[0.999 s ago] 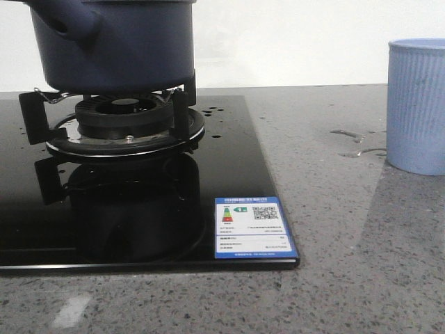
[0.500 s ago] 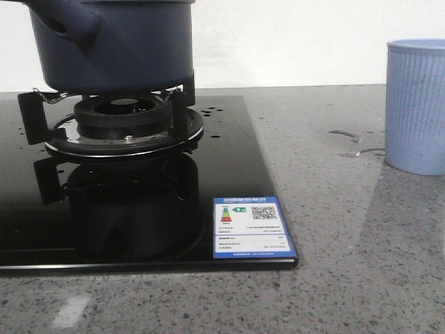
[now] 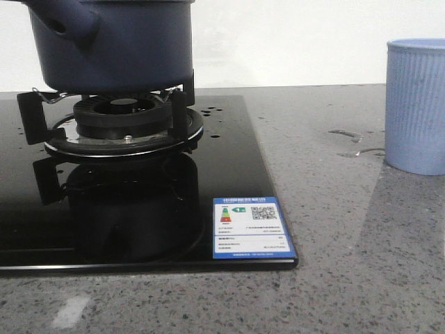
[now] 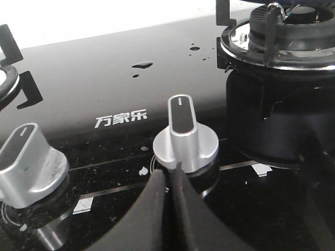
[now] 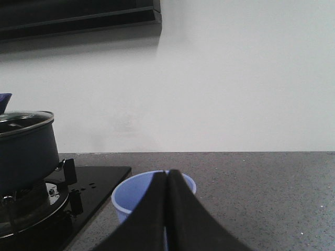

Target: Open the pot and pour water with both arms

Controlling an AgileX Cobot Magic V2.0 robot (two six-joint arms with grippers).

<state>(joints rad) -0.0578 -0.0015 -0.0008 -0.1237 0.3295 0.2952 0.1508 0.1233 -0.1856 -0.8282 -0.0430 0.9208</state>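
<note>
The dark navy-blue pot point(image 3: 118, 49) stands on the gas burner point(image 3: 125, 118) of the black glass hob, its stubby handle point(image 3: 66, 17) pointing to the front left. In the right wrist view the pot point(image 5: 26, 151) carries a glass lid with a metal rim point(image 5: 26, 120). The pale blue ribbed cup point(image 3: 416, 104) stands on the grey counter at the right. My left gripper point(image 4: 170, 175) is shut and empty, just before a silver hob knob point(image 4: 186, 138). My right gripper point(image 5: 167, 175) is shut and empty, in front of the cup point(image 5: 133, 196). Neither gripper shows in the front view.
A second silver knob point(image 4: 29, 164) sits beside the first on the hob point(image 3: 229, 160). Water drops lie on the glass point(image 4: 141, 65) and on the counter point(image 3: 354, 142) near the cup. A blue energy label point(image 3: 252, 227) marks the hob's front right corner. A white wall stands behind.
The front view has shifted very slightly; pot, cup and hob stand as before.
</note>
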